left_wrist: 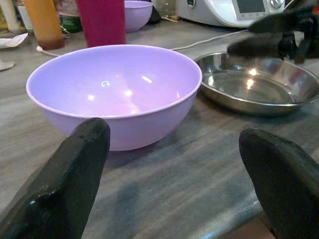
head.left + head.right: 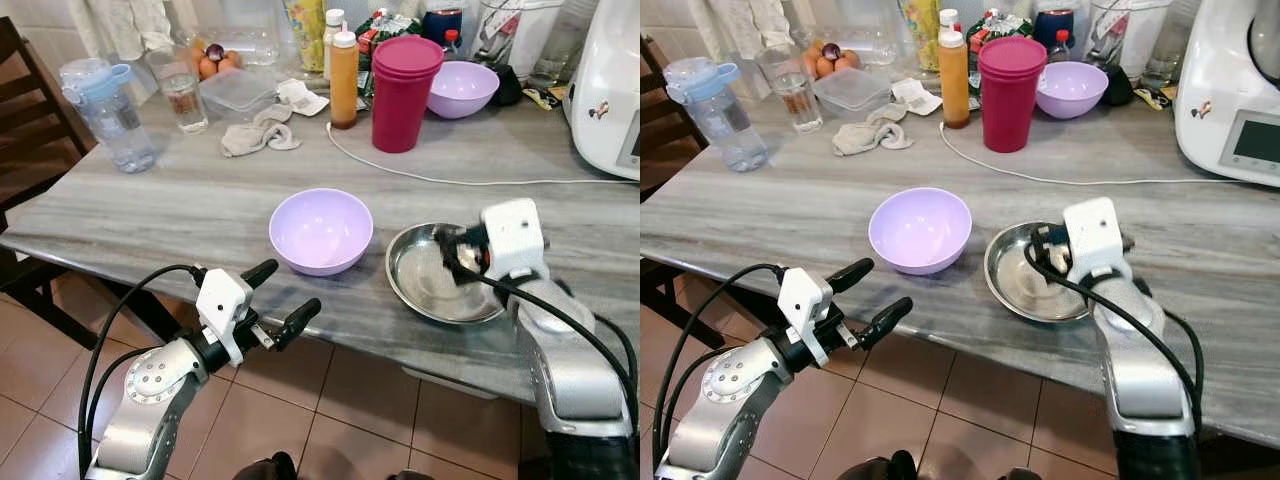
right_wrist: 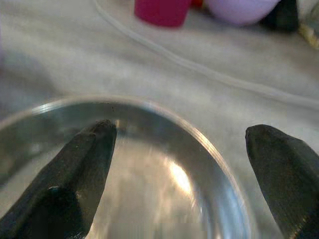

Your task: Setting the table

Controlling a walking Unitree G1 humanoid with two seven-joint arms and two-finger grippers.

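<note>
Steel shallow round dish (image 2: 430, 280) sits under our right gripper (image 3: 179, 164), fingers spread wide astride its far rim; our left gripper (image 2: 283, 298) hovers open short of the lilac plastic bowl (image 2: 321, 230).

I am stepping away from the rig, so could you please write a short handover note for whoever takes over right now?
Left gripper: open, off the table's near edge, aimed at the lilac bowl.
Right gripper: open over the steel dish, one finger inside the rim, one outside.
Done: bowl and dish stand side by side near the front edge.
Left: the pink cups and the second lilac bowl remain at the back.
</note>
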